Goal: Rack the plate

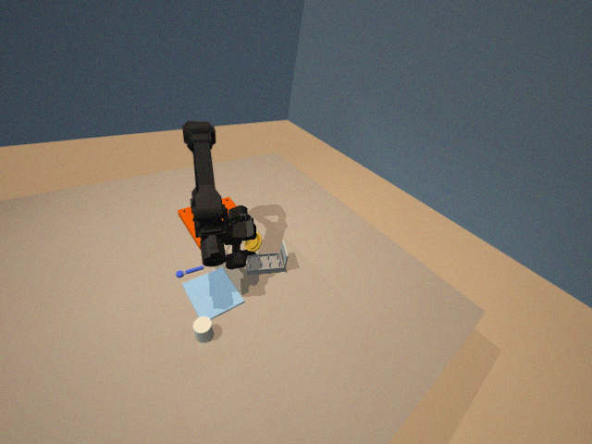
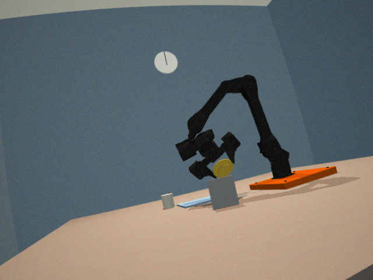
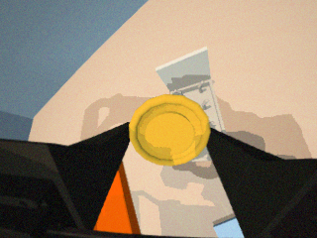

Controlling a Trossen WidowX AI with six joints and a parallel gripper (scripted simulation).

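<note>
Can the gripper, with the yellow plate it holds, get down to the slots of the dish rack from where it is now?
Probably yes. The gripper grips the plate on edge just above the dish rack, and nothing stands between them; the cup and mat lie off to the side.

I see the plate [image 2: 223,168] held edge-on in my claw [image 2: 218,168], just above the dish rack [image 2: 222,192], not yet betw. its rails. Arm base [image 2: 326,171] is behind the rack. On the desk [image 2: 210,241], mat [image 1: 214,292] lies beside the rack, cup [image 1: 203,328] in front of mat, spoon [image 1: 189,271] behind it.
</note>
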